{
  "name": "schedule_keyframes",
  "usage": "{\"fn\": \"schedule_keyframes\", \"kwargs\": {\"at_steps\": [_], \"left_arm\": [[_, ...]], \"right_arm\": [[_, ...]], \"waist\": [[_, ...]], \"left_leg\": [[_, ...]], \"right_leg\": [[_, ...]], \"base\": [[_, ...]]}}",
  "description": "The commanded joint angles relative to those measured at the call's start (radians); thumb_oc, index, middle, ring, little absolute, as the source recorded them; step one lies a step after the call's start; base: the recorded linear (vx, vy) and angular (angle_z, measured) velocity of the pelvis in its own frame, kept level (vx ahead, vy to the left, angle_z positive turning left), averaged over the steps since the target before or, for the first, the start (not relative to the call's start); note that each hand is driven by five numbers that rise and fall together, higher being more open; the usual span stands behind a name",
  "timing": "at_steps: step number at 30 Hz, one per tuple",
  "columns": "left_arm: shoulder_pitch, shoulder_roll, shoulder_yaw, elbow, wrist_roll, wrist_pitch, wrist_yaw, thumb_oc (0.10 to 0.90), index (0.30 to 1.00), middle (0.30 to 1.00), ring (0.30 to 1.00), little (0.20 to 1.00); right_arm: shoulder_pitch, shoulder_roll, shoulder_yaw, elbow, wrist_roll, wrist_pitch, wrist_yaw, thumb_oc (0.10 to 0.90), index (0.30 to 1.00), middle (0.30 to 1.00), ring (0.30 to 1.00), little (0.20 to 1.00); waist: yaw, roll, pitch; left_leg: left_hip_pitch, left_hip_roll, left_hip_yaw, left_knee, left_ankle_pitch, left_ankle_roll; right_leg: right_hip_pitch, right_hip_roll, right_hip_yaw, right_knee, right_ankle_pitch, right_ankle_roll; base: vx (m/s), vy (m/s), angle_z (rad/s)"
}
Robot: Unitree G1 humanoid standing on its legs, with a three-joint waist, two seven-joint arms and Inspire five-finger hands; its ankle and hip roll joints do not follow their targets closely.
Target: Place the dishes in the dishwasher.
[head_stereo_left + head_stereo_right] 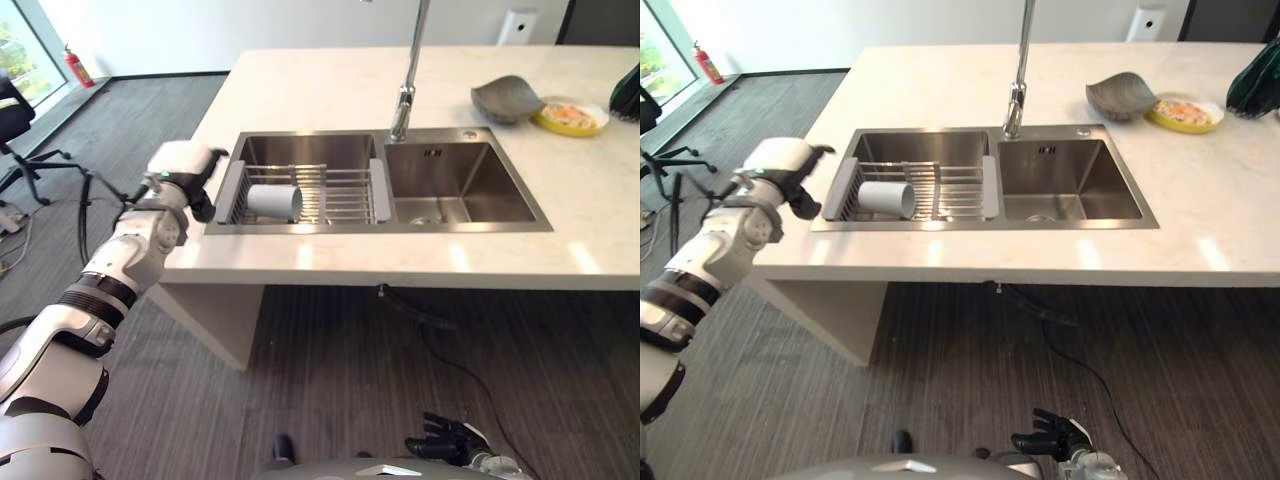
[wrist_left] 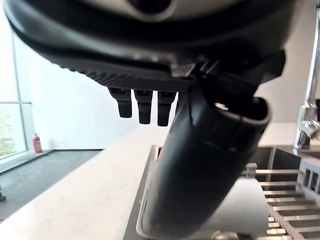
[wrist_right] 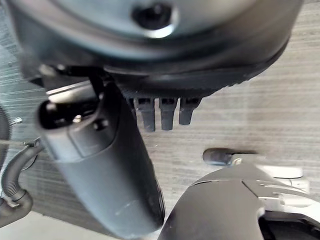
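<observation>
**Inspector:** Left hand (image 1: pixel 200 185)?

**Assistant:** At the counter's edge beside the sink (image 1: pixel 300 145), fingers relaxed, holding nothing. Reach stage, I judge.

**Inspector:** Containers?

**Assistant:** A white cup (image 1: pixel 273 202) lies on its side in the rack (image 1: pixel 340 195). Next move: close round it. Right hand (image 1: pixel 450 437) hangs low, relaxed.

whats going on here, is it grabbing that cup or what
Not yet. The robot's left hand is at the left edge of the sink, open and holding nothing, beside the wire rack where a grey cup lies on its side. The right hand hangs low over the floor, open and idle. A grey bowl and a yellow plate with food sit on the counter behind the sink, untouched.
</observation>
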Motion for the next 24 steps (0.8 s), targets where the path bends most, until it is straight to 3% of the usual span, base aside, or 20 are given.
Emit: {"fn": "schedule_keyframes", "kwargs": {"at_steps": [1,8,24], "left_arm": [[-0.113,0.037,0.057,-0.042,0.069,-0.007,0.002,0.800,0.900,0.900,0.900,0.900],[-0.150,-0.027,0.022,-0.058,0.061,-0.014,-0.003,0.800,0.900,0.900,0.900,0.900],[-0.239,-0.160,-0.017,0.214,0.067,0.026,0.050,0.800,0.900,0.900,0.900,0.900]], "right_arm": [[-0.002,0.012,0.008,-0.038,-0.004,-0.041,0.024,0.800,0.900,0.900,0.900,0.900],[-0.019,0.023,-0.011,-0.008,0.007,-0.046,-0.001,0.800,0.900,0.900,0.900,0.900],[0.019,0.023,-0.016,0.037,-0.033,-0.050,0.008,0.800,0.900,0.900,0.900,0.900]], "waist": [[0.018,0.020,-0.088],[0.003,0.023,-0.103],[-0.085,0.053,-0.105]], "left_leg": [[0.016,-0.007,0.027,0.007,-0.080,-0.048],[0.041,-0.019,0.058,0.007,-0.115,-0.037],[0.092,-0.005,0.121,0.007,-0.134,-0.034]], "right_leg": [[-0.066,-0.146,0.042,-0.001,-0.023,0.145],[-0.072,-0.158,0.069,-0.001,-0.031,0.157],[-0.081,-0.137,0.146,-0.001,-0.026,0.160]], "base": [[0.06,0.035,0.10],[0.04,0.030,0.01],[0.01,-0.001,-0.24]]}}
